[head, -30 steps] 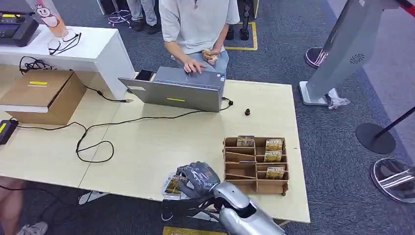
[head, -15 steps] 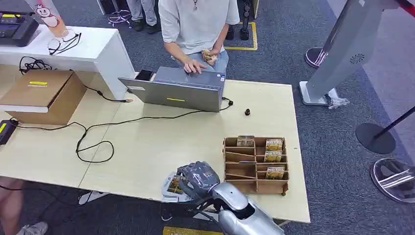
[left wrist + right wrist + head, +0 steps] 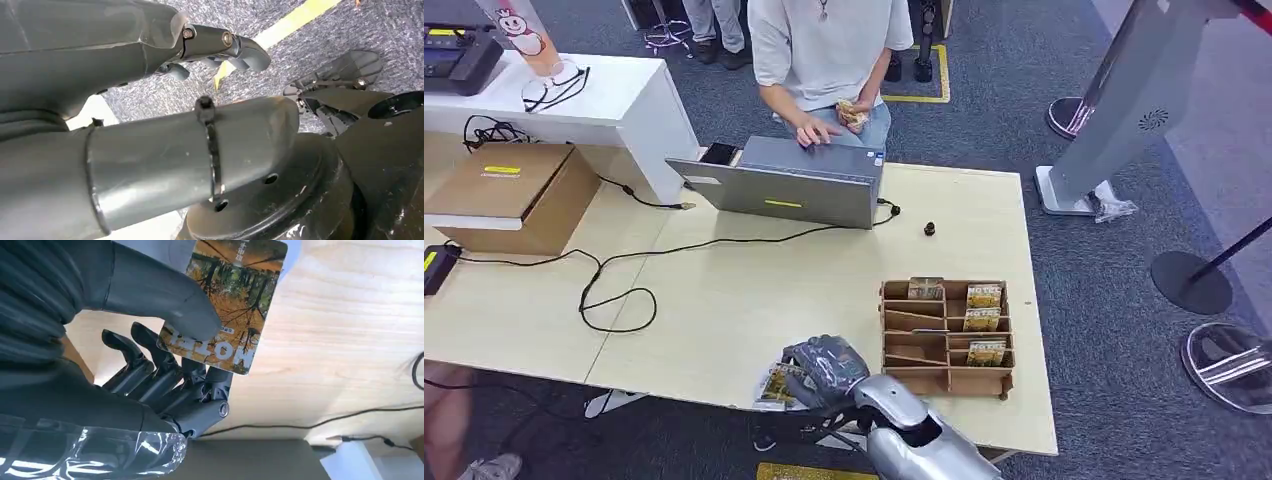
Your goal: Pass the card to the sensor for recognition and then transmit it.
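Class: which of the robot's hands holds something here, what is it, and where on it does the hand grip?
The right hand pinches a card at one end, thumb on the printed face, fingers behind.

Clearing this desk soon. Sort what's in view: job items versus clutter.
Job: card held in the right hand; wooden card rack.
Clutter: laptop, cardboard box, black cable, glasses.
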You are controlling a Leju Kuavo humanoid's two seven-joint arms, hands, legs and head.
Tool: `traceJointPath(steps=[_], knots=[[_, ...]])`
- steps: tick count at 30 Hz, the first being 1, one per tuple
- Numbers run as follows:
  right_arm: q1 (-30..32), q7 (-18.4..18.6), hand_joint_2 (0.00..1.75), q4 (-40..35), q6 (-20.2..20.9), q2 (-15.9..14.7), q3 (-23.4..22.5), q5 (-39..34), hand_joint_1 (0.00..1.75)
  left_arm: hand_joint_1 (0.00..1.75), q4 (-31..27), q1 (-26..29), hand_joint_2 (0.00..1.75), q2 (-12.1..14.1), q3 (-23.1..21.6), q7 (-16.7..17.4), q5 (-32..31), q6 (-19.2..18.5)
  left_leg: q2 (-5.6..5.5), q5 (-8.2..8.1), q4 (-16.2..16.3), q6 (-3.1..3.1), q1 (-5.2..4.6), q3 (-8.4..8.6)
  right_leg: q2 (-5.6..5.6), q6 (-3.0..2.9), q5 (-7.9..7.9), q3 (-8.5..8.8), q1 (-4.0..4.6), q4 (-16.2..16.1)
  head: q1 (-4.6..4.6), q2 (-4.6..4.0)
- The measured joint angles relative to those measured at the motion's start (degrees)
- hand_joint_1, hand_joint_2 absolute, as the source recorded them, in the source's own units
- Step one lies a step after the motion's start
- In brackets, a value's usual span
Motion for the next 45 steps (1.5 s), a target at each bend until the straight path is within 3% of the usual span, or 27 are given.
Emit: traceJointPath(steps=[27, 39, 45], knots=[[0.1, -0.5, 1.75, 1.1, 0.3, 0.4, 0.0, 0.2, 1.75, 0.00, -1.5, 1.0, 0.00, -0.3, -0.6, 0.1, 0.9, -1.3, 0.00, 0.00, 0.0, 0.00, 0.00, 0.00, 0.00, 0.00, 0.00, 0.00, 0.00, 0.0, 0.00, 0.00], [1.9, -8.3, 1.75, -3.0, -12.4, 0.2, -0.6, -1.1, 1.75, 0.00, -2.4, 1.9, 0.00, -0.6, -0.7, -1.0, 1.3, -1.6, 0.01, 0.00, 0.0, 0.00, 0.01, 0.00, 0.02, 0.00, 0.00, -0.02, 0.00, 0.0, 0.00, 0.00], [2.2, -9.1, 1.75, -4.9, -13.9, 0.1, -0.6, -2.2, 1.75, 0.00, -2.4, 1.9, 0.00, -0.5, -0.7, -1.2, 1.3, -1.4, 0.02, 0.00, 0.0, 0.00, 0.01, 0.00, 0.02, 0.00, 0.00, -0.02, 0.00, 0.0, 0.00, 0.00]])
